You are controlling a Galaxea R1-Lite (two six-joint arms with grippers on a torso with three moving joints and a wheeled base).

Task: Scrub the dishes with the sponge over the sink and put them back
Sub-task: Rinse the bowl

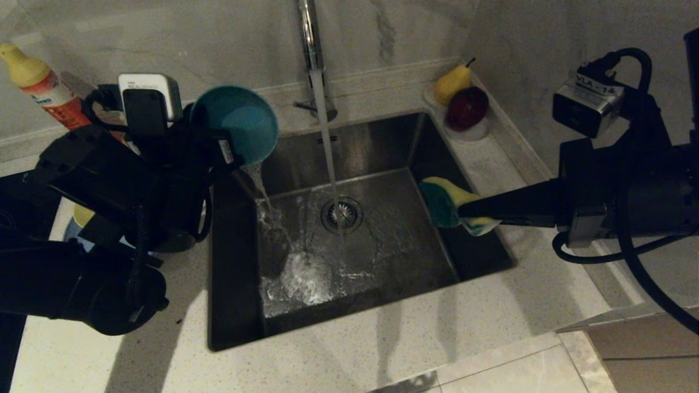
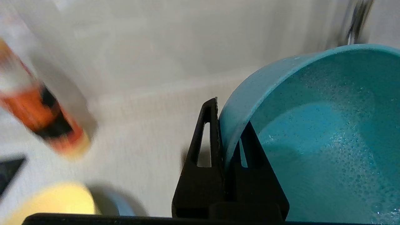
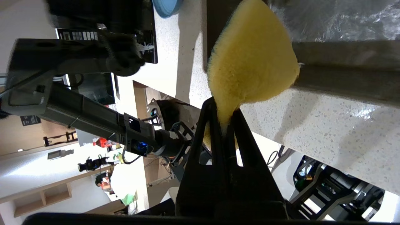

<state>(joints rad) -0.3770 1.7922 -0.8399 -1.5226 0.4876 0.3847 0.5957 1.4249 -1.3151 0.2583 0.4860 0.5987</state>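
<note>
My left gripper (image 1: 223,152) (image 2: 230,117) is shut on the rim of the teal-blue bowl (image 1: 237,123) (image 2: 315,134). It holds the bowl tilted over the left rear of the sink (image 1: 393,273), and water spills from the bowl into the basin. The tap (image 1: 309,33) runs a stream down onto the drain strainer (image 1: 342,214). My right gripper (image 1: 471,210) (image 3: 224,110) is shut on the sponge (image 1: 443,200) (image 3: 253,59), held over the sink's right edge with its green face toward the bowl. A pale yellow bowl (image 2: 59,200) and a light-blue plate edge (image 2: 120,207) lie on the counter left of the sink.
A red and white bottle with a yellow cap (image 1: 41,87) stands at the back left. A small white dish (image 1: 480,131) with a pear and a red fruit sits at the sink's back right corner. Speckled countertop (image 1: 382,338) runs along the front.
</note>
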